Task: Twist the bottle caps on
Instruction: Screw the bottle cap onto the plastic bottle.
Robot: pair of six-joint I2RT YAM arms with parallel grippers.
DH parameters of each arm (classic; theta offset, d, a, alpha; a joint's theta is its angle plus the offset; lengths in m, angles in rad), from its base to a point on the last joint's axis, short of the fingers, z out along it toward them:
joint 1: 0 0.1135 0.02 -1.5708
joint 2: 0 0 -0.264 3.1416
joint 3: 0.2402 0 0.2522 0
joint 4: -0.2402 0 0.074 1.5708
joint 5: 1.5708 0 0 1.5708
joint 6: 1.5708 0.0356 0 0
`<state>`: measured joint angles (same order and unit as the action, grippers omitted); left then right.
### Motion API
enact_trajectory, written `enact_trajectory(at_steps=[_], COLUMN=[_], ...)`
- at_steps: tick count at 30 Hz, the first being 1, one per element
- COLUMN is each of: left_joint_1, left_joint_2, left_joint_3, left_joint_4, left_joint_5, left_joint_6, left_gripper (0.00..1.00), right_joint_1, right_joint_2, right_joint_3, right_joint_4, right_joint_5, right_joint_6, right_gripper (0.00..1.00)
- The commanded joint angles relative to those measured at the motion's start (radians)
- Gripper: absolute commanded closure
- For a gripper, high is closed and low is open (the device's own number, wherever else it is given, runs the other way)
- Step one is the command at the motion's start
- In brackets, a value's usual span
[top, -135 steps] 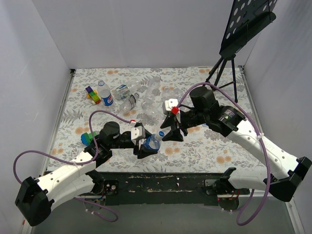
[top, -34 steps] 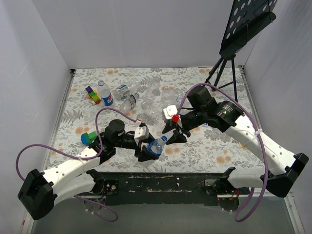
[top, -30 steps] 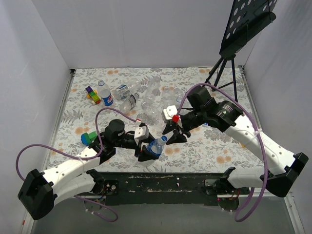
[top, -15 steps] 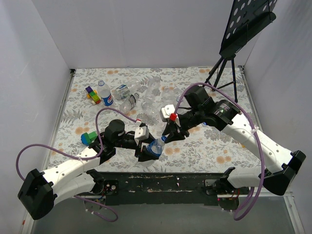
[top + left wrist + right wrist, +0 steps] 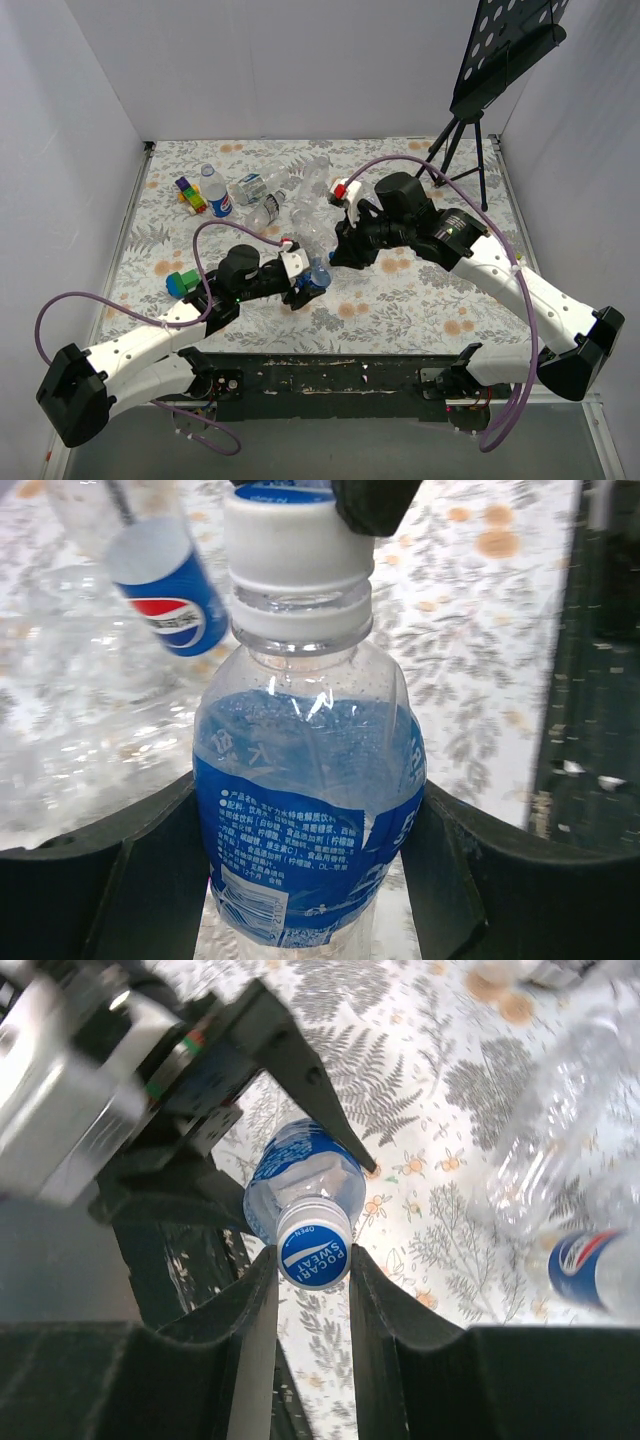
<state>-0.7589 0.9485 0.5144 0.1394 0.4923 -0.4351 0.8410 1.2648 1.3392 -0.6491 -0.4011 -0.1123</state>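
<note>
My left gripper (image 5: 303, 287) is shut on a small clear bottle (image 5: 318, 275) with a blue-and-white label, gripping it round the label band (image 5: 310, 780). A blue-topped cap (image 5: 314, 1253) sits on the bottle's neck, and it shows white-sided in the left wrist view (image 5: 298, 540). My right gripper (image 5: 338, 257) is shut on this cap, one finger on each side (image 5: 313, 1260). The bottle's body (image 5: 300, 1175) points away from the right wrist camera, towards the left gripper's fingers (image 5: 290, 1060).
A pile of clear bottles (image 5: 310, 190) lies at the back middle, with a Pepsi-labelled bottle (image 5: 216, 192) beside a yellow toy block (image 5: 190, 196). A green-and-blue toy (image 5: 180, 283) lies by the left arm. A black tripod stand (image 5: 460, 140) stands at the back right.
My right wrist has turned and moved back, and its fingers now clamp the cap on the bottle's neck. My left gripper has carried the bottle a little further from the near edge.
</note>
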Motion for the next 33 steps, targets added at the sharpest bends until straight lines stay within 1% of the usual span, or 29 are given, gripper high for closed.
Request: enact_trajectory(at_steps=[1, 3, 6, 7, 10, 12, 14, 15, 17, 20, 21, 24, 26, 28, 33], left_joint_1=[-0.081, -0.095, -0.095, -0.095, -0.095, -0.092, -0.071, -0.053, -0.013, 0.039, 0.053, 0.072, 0.075, 0.075, 0.076], left_joint_2=[0.007, 0.016, 0.019, 0.019, 0.021, 0.022, 0.033, 0.039, 0.071, 0.136, 0.156, 0.202, 0.213, 0.214, 0.193], left_joint_3=[0.081, 0.067, 0.041, 0.036, 0.026, 0.03, 0.038, 0.048, 0.076, 0.119, 0.131, 0.168, 0.179, 0.174, 0.167], left_joint_4=[0.15, 0.163, 0.173, 0.175, 0.149, 0.126, 0.106, 0.085, 0.048, -0.003, -0.026, -0.076, -0.086, -0.083, -0.075], left_joint_5=[-0.32, -0.356, -0.353, -0.344, -0.313, -0.282, -0.204, -0.137, 0.013, 0.283, 0.349, 0.481, 0.537, 0.563, 0.574], left_joint_6=[0.18, 0.214, 0.205, 0.197, 0.148, 0.112, 0.067, 0.046, 0.015, -0.008, -0.007, 0.001, 0.001, 0.001, 0.004], left_gripper=[1.0, 1.0, 1.0, 1.0, 1.0, 1.0, 1.0, 1.0, 1.0, 1.0, 1.0, 1.0, 1.0, 1.0, 1.0], right_joint_1=[0.012, 0.015, 0.015, 0.015, 0.015, 0.015, 0.015, 0.015, 0.015, 0.015, 0.015, 0.015, 0.015, 0.015, 0.015], right_joint_2=[0.028, 0.022, 0.015, 0.007, -0.033, -0.062, -0.079, -0.088, -0.1, -0.108, -0.107, -0.111, -0.116, -0.114, -0.078], right_joint_3=[0.006, 0.002, 0.018, 0.024, 0.043, 0.06, 0.086, 0.098, 0.12, 0.153, 0.167, 0.184, 0.178, 0.17, 0.166], right_joint_4=[-0.018, 0.011, 0.011, 0.008, 0.002, -0.017, -0.046, -0.061, -0.084, -0.141, -0.159, -0.211, -0.224, -0.233, -0.29], right_joint_5=[0.212, 0.226, 0.232, 0.229, 0.213, 0.202, 0.199, 0.174, 0.139, 0.062, 0.036, -0.039, -0.074, -0.091, -0.14], right_joint_6=[0.316, 0.355, 0.358, 0.349, 0.297, 0.216, 0.149, 0.116, 0.018, -0.129, -0.173, -0.303, -0.368, -0.418, -0.504], right_gripper=[0.98, 0.98, 0.81, 0.72, 0.53, 0.46, 0.4, 0.37, 0.37, 0.37, 0.37, 0.37, 0.37, 0.38, 0.4])
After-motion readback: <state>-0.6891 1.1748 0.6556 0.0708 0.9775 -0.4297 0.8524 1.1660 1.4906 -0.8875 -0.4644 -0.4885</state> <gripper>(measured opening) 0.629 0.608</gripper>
